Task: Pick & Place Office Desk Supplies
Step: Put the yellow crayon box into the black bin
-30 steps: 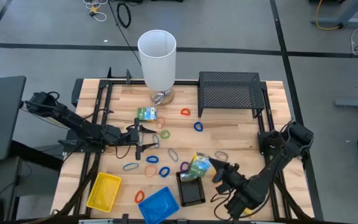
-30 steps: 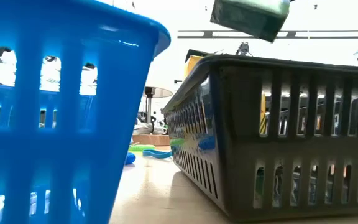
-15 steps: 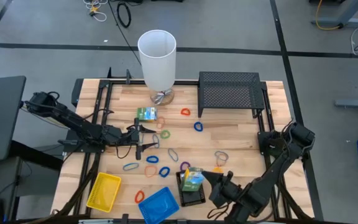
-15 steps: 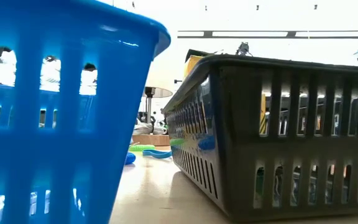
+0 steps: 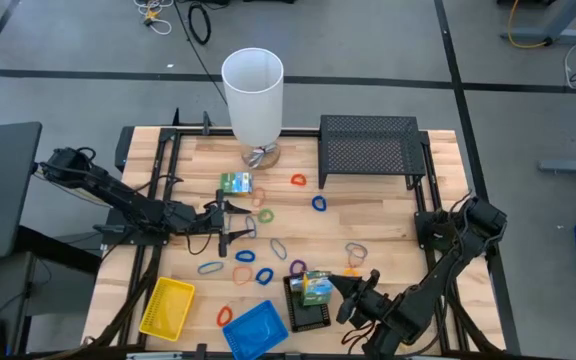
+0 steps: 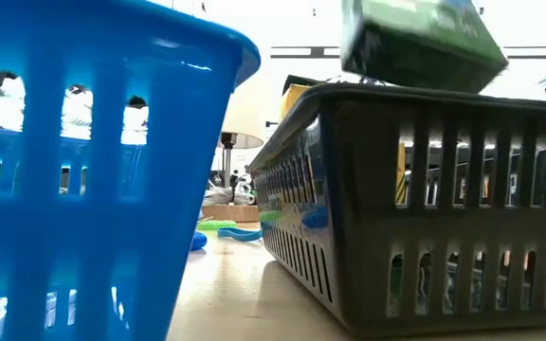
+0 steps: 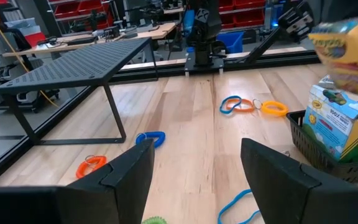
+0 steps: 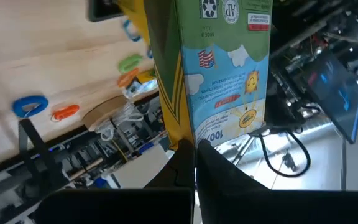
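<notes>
Fingers of my right gripper [image 5: 330, 290] are clamped on a green-yellow printed box [image 5: 315, 288], holding it just above the black tray [image 5: 306, 308] near the table's [image 5: 388, 215] front edge. My left gripper [image 5: 230, 224] waits mid-table with fingers apart over scattered rubber-band loops [image 5: 257, 276], holding nothing.

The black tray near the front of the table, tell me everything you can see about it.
The black tray is a small rectangular basket of what looks like dark plastic, with slotted walls and an open top. It sits upright on the wooden table, right of the blue tray. A green-yellow printed box, gripped by the right gripper, hangs at its far rim; whether they touch cannot be told. At least one more printed box already rests inside.
</notes>
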### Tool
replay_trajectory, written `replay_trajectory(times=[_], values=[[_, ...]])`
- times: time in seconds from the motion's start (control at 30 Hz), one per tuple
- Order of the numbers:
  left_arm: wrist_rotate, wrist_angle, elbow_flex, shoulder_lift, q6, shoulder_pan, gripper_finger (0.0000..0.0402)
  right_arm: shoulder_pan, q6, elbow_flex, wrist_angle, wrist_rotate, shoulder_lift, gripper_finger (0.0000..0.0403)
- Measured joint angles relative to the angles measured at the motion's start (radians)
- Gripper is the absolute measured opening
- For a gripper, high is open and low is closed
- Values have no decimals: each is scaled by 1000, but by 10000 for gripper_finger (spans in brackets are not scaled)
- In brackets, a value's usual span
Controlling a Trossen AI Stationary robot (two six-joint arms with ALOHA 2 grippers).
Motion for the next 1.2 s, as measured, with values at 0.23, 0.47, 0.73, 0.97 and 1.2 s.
replay_trajectory(times=[0.23,0.47,0.73,0.97,1.2], values=[[-2,0,0,0,2,1,246,5,-59,-30,28,-35,0,0],[-19,-1,0,0,2,1,246,5,-110,-31,104,-43,0,0],[-27,-8,0,0,-2,1,246,-4,-213,-31,214,-91,18,0],[-27,-26,-1,0,-13,1,246,-43,-270,-61,261,-114,33,0],[-27,-48,-1,0,-27,1,246,-75,-321,-97,272,-134,70,0]])
